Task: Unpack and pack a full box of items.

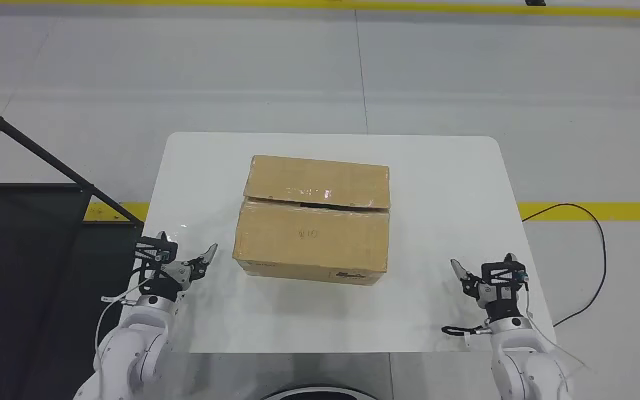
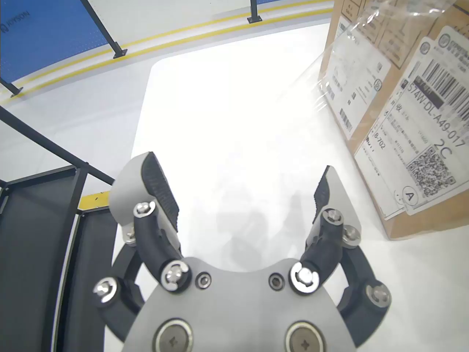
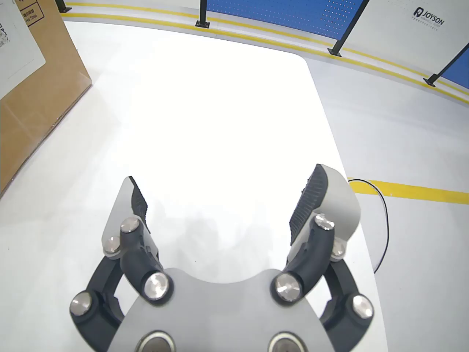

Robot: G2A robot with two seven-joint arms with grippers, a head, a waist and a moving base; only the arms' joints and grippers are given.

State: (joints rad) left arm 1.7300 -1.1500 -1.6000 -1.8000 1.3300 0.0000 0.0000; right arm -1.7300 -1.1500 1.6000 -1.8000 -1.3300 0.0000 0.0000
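The box (image 1: 312,220) sits closed at the middle of the table (image 1: 440,180), between our 2 arms. Our left gripper (image 2: 242,181) and right gripper (image 3: 227,192) hang beside it, fingers apart, holding nothing. We judge unpacking not yet begun; next we need to reach the top seam and lift a flap

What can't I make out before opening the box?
1. Contents: top view, closed flaps of the box hide everything inside.
2. Seal: top view, too small to tell whether tape holds the flaps.
3. Box top: both wrist views, cut off by the frame edge.
4. Film: left wrist view, the clear film on the box runs past the frame edge.
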